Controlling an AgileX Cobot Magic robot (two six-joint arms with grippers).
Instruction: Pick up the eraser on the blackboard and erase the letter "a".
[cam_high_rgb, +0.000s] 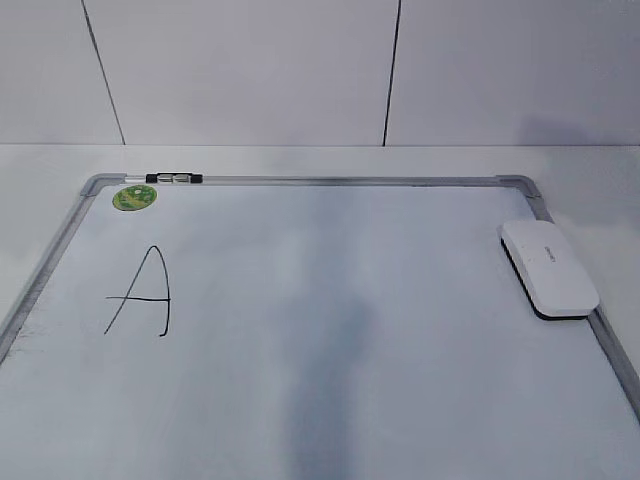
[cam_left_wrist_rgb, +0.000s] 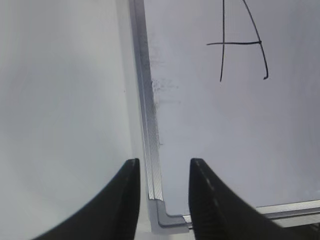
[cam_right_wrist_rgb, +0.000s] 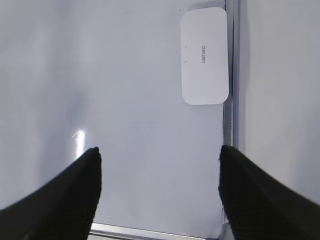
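Our left gripper (cam_left_wrist_rgb: 162, 172) hangs with its 2 dark fingers (cam_left_wrist_rgb: 125, 200) apart and nothing between them, above the near left corner of the blackboard (cam_left_wrist_rgb: 225, 130), straddling the silver frame rail there. Our right gripper (cam_right_wrist_rgb: 159, 160) is spread much wider, equally empty, above the board's near right part, with the right frame rail running just inside its right finger (cam_right_wrist_rgb: 250, 190).

Outward from the right gripper, the eraser (cam_right_wrist_rgb: 204, 56) lies flat on the board, white face up, small grey lettering visible, its long side just beside the right frame rail. In the exterior view the eraser (cam_high_rgb: 549, 267) sits toward the far right corner of the board (cam_high_rgb: 590, 170), and nothing lies between it and the right gripper.

Ahead of the left gripper is the large capital "A" (cam_left_wrist_rgb: 240, 42), drawn in thin black marker on the board's left part. Faint grey smudges mark the surface beside the left rail. We cannot find any lowercase letter.

At the far left corner sit 1 round green sticker (cam_high_rgb: 134, 197) and 1 small black-and-clear marker (cam_high_rgb: 173, 179) resting on the far rail.
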